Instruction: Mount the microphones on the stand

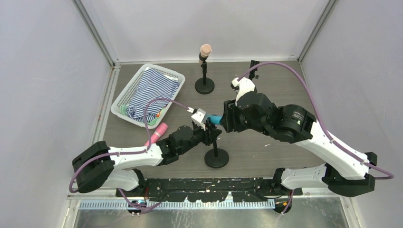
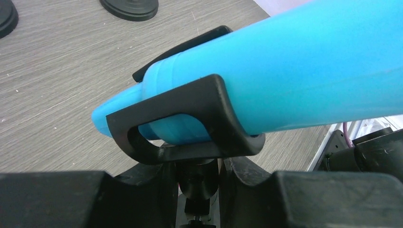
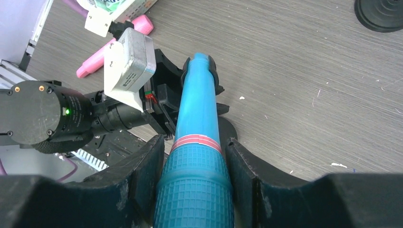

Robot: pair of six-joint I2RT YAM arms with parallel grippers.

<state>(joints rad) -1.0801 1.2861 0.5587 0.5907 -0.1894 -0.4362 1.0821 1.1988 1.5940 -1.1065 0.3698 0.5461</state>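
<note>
The bright blue microphone lies with its handle in the black clip of the near stand. My right gripper is shut on its gridded head; it also shows in the top view. My left gripper is shut on the stand's neck just under the clip; in the top view it sits left of the stand. The peach-beige microphone stands upright in the far stand. The pink microphone lies on the table beside my left arm and shows in the right wrist view.
A white basket with a striped cloth stands at the back left. Two other round stand bases show in the left wrist view, and one in the right wrist view. Grey walls close in three sides.
</note>
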